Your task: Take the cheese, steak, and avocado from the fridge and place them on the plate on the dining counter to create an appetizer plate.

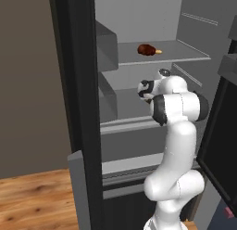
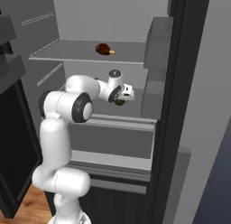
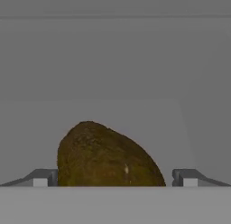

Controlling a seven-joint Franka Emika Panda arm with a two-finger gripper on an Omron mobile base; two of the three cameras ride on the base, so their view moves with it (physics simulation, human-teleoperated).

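Pale grey fridge interior (image 1: 139,20), door open, arm reaching onto middle shelf. Gripper (image 3: 115,178) jaws wide apart, holding nothing. Dark olive-brown rounded avocado (image 3: 106,157) on that shelf, straight ahead between fingertips, nearer left tip; long axis slopes across the gap. Likely next: advance slightly, close.

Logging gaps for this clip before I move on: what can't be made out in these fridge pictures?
- Avocado: hand view, its underside is cut off at the bottom. In the right base view only a sliver peeks from under the hand.
- Gripper: open around the avocado; contact with it cannot be told. In the left base view the arm's wrist hides the fingers.
- Thing on the upper shelf: both base views, too small to identify surely.
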